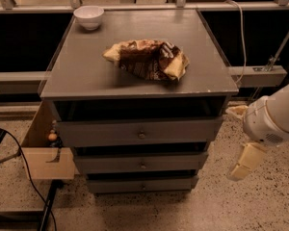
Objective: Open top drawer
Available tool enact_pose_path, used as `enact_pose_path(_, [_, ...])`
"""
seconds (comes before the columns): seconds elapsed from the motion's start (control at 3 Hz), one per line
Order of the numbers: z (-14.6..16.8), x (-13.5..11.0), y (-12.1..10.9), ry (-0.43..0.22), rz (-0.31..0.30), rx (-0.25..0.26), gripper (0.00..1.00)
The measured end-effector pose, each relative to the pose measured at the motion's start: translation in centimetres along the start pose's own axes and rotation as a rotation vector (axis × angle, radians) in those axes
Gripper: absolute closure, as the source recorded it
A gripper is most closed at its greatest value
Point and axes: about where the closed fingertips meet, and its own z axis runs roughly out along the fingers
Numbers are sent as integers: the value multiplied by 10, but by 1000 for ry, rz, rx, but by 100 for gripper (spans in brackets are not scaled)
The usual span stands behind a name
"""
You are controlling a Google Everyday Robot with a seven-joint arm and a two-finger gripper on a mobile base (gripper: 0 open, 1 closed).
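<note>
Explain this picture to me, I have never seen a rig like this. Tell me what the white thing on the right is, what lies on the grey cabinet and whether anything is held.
There is one picture, from a single camera looking down at the front of a grey cabinet. The white shape at the right is the end of a robot arm. Its gripper, a claw with two cream fingers, hangs beside the cabinet, level with the drawers. It is open, holds nothing and touches no drawer. On the cabinet's top lie a small white bowl at the back left corner and a crumpled brown snack bag near the middle. Below are three drawers with small round knobs; the top drawer, the widest, is the one to open.
</note>
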Motion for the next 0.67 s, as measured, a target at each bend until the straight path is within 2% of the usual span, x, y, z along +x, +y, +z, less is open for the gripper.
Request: enact_pose_path(0.67, [36, 1, 14, -73, -32, -24, 0])
